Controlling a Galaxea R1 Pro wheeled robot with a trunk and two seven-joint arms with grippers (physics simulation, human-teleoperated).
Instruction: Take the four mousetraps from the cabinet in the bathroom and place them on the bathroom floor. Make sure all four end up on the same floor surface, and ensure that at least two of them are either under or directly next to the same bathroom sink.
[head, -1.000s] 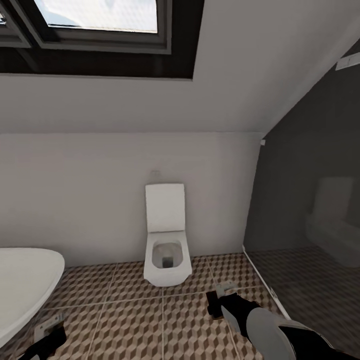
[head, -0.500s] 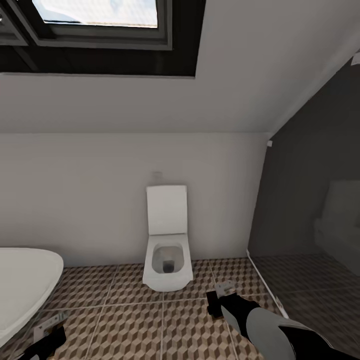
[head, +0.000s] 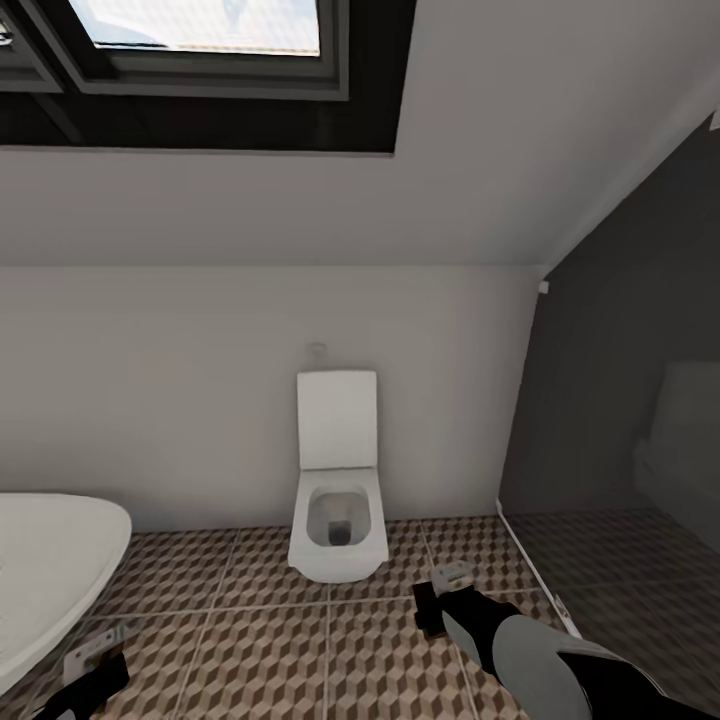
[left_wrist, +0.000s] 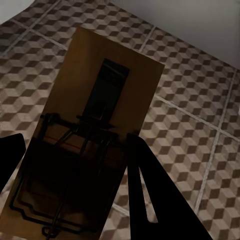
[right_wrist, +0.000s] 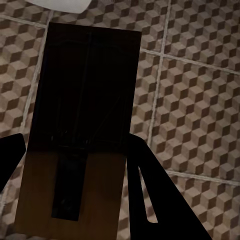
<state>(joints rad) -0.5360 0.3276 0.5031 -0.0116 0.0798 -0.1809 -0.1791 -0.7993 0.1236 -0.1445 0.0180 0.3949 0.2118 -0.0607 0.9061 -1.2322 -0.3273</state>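
We see left gripper (left_wrist: 75, 165) clamped on a mousetrap (left_wrist: 100, 120), right gripper (right_wrist: 75, 160) clamped on second mousetrap (right_wrist: 85, 100), both held above bathroom floor (head: 270, 640). Toilet (head: 338, 500) ahead, bathtub (head: 50, 570) at left.

Head camera faces the toilet (head: 337, 480); wrist cameras look closely down at floor tiles (left_wrist: 200, 100).

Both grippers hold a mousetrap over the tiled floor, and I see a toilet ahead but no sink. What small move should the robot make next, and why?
Probably keep both grips shut and turn the base to search for the sink. The left gripper holds a mousetrap, the right gripper holds another mousetrap, and ahead stand the toilet and a white tub rim.
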